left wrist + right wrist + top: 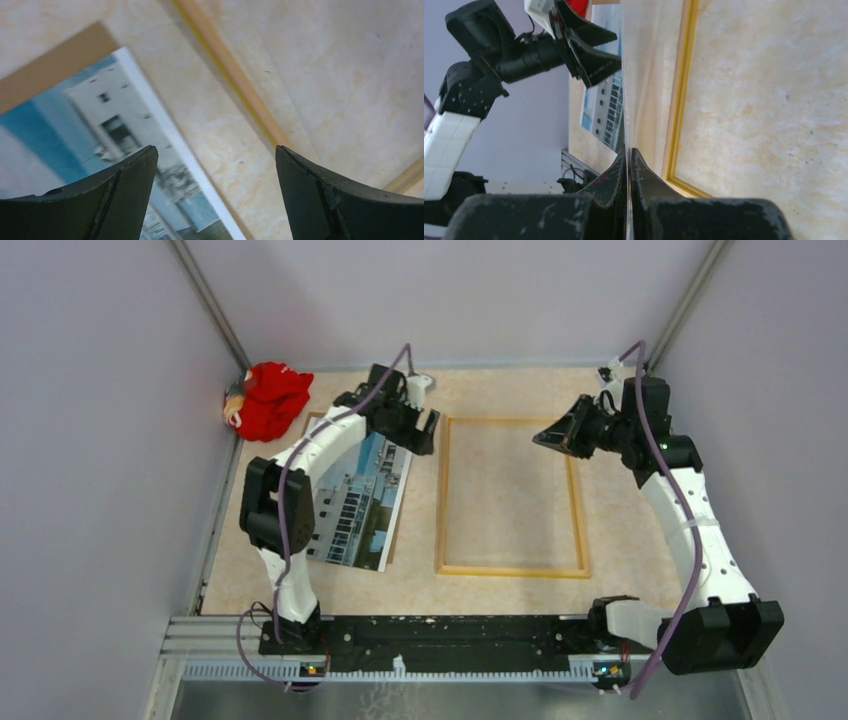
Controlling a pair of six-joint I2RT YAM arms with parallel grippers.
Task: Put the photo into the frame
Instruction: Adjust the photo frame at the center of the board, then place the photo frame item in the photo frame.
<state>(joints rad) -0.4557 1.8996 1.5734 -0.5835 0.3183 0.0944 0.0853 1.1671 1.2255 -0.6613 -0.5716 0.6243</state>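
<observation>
The photo (360,495) lies face up at the left, a white building against blue sky, on top of a brown backing board (50,65). My left gripper (425,432) hovers open over the photo's (100,115) right edge, with bare table between its fingertips (150,155). The frame (512,570) lies flat in the middle with its wood-coloured side up, and one rail (225,65) shows in the left wrist view. My right gripper (629,150) is shut on a thin clear sheet (625,100) seen edge-on. It holds the sheet above the frame's (681,100) far right corner (545,437).
A red cloth bundle (270,400) sits in the far left corner. Grey walls close in the table on the left, back and right. The black arm rail (430,635) runs along the near edge.
</observation>
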